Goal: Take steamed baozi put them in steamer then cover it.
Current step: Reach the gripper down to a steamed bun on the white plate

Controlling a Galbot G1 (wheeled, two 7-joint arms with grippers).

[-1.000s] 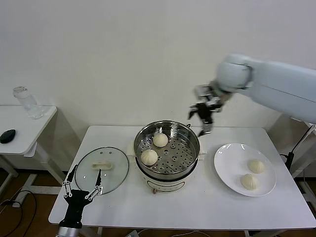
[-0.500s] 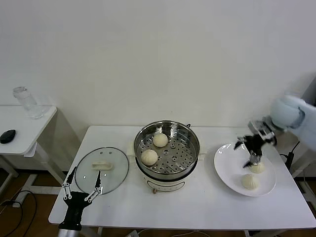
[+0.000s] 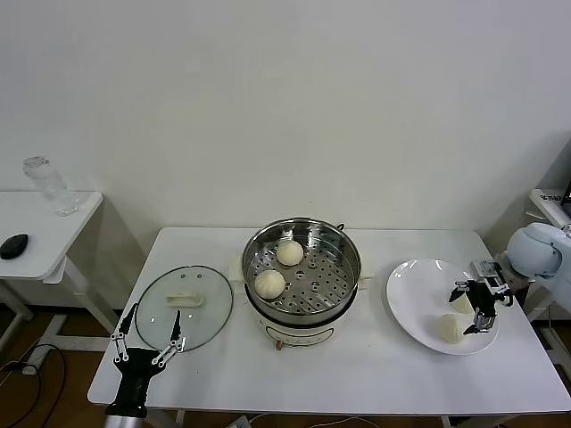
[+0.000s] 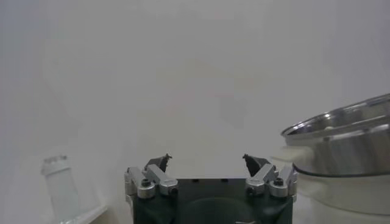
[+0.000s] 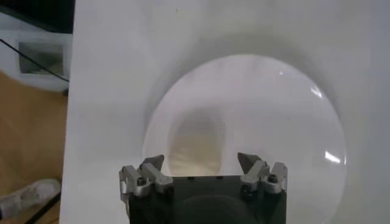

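The steamer [image 3: 343, 272] stands mid-table with two baozi on its perforated tray, one at the back [image 3: 289, 252] and one at the front left [image 3: 269, 283]. Two more baozi lie on the white plate [image 3: 419, 299]: one at the front [image 3: 450, 328] and one [image 3: 460, 303] partly hidden by my right gripper [image 3: 475, 307]. That gripper is open and low over the plate's right side. In the right wrist view a blurred baozi [image 5: 195, 143] lies just beyond the open jaws of the right gripper [image 5: 201, 163]. My left gripper [image 3: 147, 343] is open and parked at the table's front left.
The glass lid [image 3: 185, 306] with its cream handle lies flat left of the steamer, just beyond the left gripper. A side table at far left holds a glass bottle [image 3: 49, 185] and a black object [image 3: 13, 245]. The left wrist view shows the steamer's rim [image 4: 341, 131].
My right arm swung from above the steamer's right rim out to the plate and came down low over the baozi there. The left arm has not moved.
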